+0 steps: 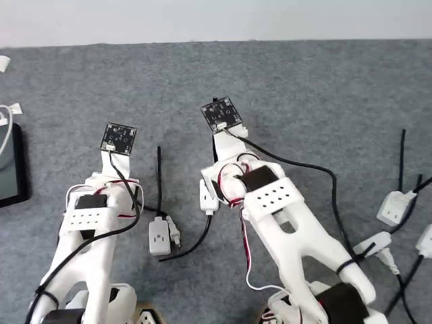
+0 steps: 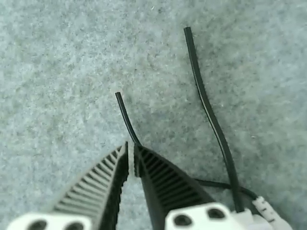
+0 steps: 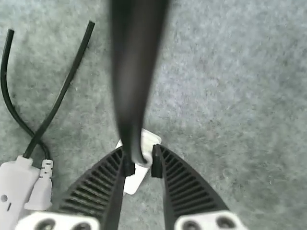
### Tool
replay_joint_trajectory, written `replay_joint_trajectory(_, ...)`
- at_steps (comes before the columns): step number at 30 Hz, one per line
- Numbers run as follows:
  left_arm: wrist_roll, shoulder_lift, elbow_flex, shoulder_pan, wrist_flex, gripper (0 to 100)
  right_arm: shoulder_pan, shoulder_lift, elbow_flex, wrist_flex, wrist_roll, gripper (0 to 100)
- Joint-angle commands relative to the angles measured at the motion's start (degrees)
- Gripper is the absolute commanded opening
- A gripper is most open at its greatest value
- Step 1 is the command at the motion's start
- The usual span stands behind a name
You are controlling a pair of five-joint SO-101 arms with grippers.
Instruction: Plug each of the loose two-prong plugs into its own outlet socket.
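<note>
My right gripper [image 3: 141,160] is shut on a white plug [image 3: 135,182] whose black cord [image 3: 134,72] rises close past the camera. In the high view that plug [image 1: 206,196] is hidden by the gripper; a white outlet socket lies at mid-table, its cord curling toward the front. To its left a white outlet socket [image 1: 159,237] lies flat with a small loose plug [image 1: 174,233] right beside it; both show again as the socket [image 3: 13,194] and the plug [image 3: 41,191]. My left gripper [image 2: 130,148] is shut with nothing held, just above the grey mat. A thin black cord [image 2: 125,115] runs under its tips, and a thicker cord [image 2: 211,120] lies alongside.
More white sockets [image 1: 395,206] and a plug [image 1: 376,246] with black cords lie at the right edge. A dark tablet [image 1: 10,162] sits at the left edge. The grey mat [image 1: 324,101] is open at the back.
</note>
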Motion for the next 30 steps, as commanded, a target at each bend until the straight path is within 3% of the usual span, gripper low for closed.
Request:
replay_joint_trajectory(1, -0.9, -1.6, -0.6, -0.4, -1.3, 1, 0.6, 0.3, -3.9, -1.5, -1.1, 0.8)
replay_joint_trajectory(10, -0.9, -1.6, -0.6, -0.4, -1.3, 1, -2.2, 0.5, -2.8, -2.0, -1.1, 0.8)
replay_joint_trajectory(30, -0.9, -1.5, -0.5, -0.4, -1.2, 1, -1.5, 0.4, 0.1, -2.2, -1.1, 0.8)
